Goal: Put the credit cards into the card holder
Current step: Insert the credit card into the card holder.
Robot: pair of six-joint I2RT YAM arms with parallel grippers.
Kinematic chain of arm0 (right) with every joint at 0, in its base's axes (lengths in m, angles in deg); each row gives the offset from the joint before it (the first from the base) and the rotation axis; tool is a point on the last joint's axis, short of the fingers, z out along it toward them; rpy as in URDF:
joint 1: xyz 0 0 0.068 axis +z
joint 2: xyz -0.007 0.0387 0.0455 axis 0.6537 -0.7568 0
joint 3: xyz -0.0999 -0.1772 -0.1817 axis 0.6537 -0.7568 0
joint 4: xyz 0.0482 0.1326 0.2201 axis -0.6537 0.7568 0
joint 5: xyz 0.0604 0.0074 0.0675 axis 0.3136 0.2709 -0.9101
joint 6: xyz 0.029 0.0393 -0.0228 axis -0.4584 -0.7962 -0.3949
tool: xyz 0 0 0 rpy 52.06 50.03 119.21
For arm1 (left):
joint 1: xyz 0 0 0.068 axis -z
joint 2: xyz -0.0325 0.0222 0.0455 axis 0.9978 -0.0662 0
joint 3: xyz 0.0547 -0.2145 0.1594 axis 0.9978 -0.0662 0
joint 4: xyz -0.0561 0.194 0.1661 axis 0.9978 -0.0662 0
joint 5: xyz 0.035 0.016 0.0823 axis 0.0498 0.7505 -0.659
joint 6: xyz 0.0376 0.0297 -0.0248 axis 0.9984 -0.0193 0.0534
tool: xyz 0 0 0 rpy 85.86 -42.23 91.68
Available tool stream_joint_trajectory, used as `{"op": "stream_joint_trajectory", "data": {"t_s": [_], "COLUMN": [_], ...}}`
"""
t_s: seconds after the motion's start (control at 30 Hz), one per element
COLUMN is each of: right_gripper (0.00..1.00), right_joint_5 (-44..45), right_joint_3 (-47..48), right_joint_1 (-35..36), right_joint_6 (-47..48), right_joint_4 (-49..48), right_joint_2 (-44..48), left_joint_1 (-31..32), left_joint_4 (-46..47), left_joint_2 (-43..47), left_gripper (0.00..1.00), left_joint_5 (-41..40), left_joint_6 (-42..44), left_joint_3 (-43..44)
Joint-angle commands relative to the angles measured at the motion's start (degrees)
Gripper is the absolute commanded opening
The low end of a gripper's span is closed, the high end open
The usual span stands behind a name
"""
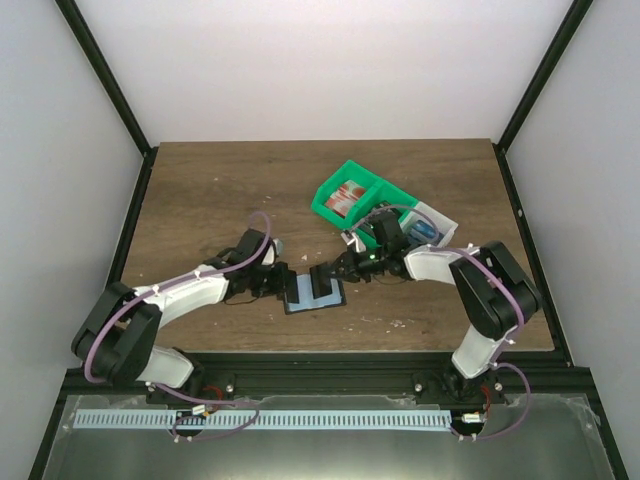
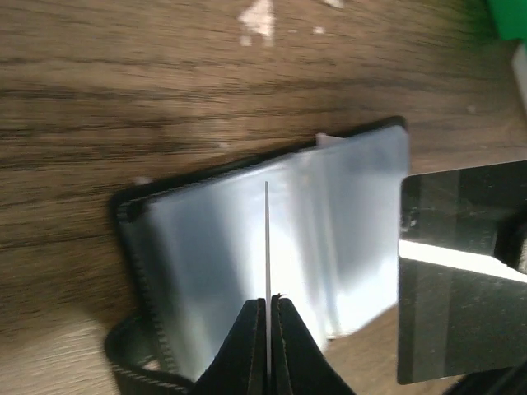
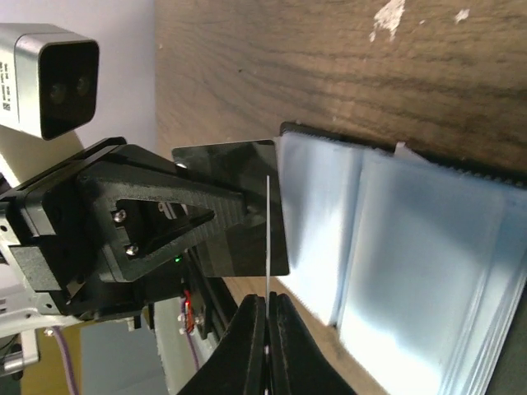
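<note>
Two cards [image 2: 457, 280] pinched above an open card holder [image 2: 214, 247].
Wooden bench [image 1: 200, 200] carries a green bin [image 1: 325, 208] and a white bin [image 1: 440, 218] right of centre, with the card holder lying open near the front edge, clear sleeves up. Left hand [image 2: 268, 303] is clamped on one card seen edge-on; right hand [image 3: 268, 298] likewise nips the other, both just over the holder.

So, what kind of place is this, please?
Probably a robot test cell, perhaps in a laboratory: left arm and right arm bolted at a wooden table, plain white walls, black frame.
</note>
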Motion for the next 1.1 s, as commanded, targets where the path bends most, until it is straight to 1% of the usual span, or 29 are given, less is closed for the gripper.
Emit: {"op": "stream_joint_trajectory", "data": {"t_s": [0.0, 0.2, 0.4, 0.63, 0.9, 1.07], "right_gripper": [0.01, 0.00, 0.00, 0.01, 0.01, 0.00], "right_joint_5": [2.33, 3.60, 5.08, 7.03, 5.51, 1.80], "right_joint_3": [3.17, 5.33, 5.78, 6.21, 3.86, 1.37], "right_joint_1": [0.99, 1.75, 2.53, 2.56, 4.08, 4.42], "right_joint_6": [2.45, 4.30, 4.48, 5.68, 2.74, -1.64], "right_joint_4": [-2.19, -2.28, -2.95, -2.02, -5.04, -10.45], "right_joint_2": [-3.35, -6.32, -9.59, -10.99, -12.71, -13.50], "left_joint_1": [-1.66, -4.10, -4.46, -4.51, -4.49, -4.47], "left_joint_4": [-4.03, -4.68, -6.89, -9.04, -8.90, -8.78], "left_joint_2": [0.18, -0.63, -0.53, -0.65, -0.94, -0.82], "left_gripper": [0.00, 0.00, 0.00, 0.00, 0.00, 0.00], "left_joint_5": [-3.42, -1.30, -3.59, -5.42, -5.46, -5.65], "left_joint_6": [2.37, 3.51, 4.09, 5.02, 4.95, 4.77], "left_joint_3": [-0.89, -3.16, -2.83, -2.30, -3.04, -3.40]}}
